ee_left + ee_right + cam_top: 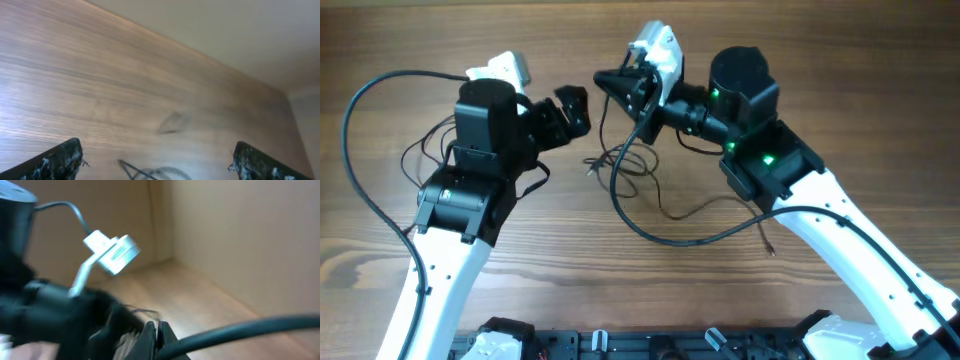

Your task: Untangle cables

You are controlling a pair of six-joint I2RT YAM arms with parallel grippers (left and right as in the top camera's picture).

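Cables (638, 170) lie knotted loosely on the table (520, 260) between your arms. One strand runs up to the right gripper (610, 82), whose fingers look pinched nearly together on it. The left gripper (574, 112) hangs spread wide and empty near the knot. You seem mid-separation: next, bring the left down on a loop, then draw apart slowly. The top is smooth wood-grain, with plain beige walls behind.

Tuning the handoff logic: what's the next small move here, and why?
Probably lower the left gripper onto the cables and pinch a loop. It is open and holds nothing, and its wrist view shows a loop just below its spread fingers. The right gripper looks shut on a strand that hangs down to the tangle, so a second hold could let them part.
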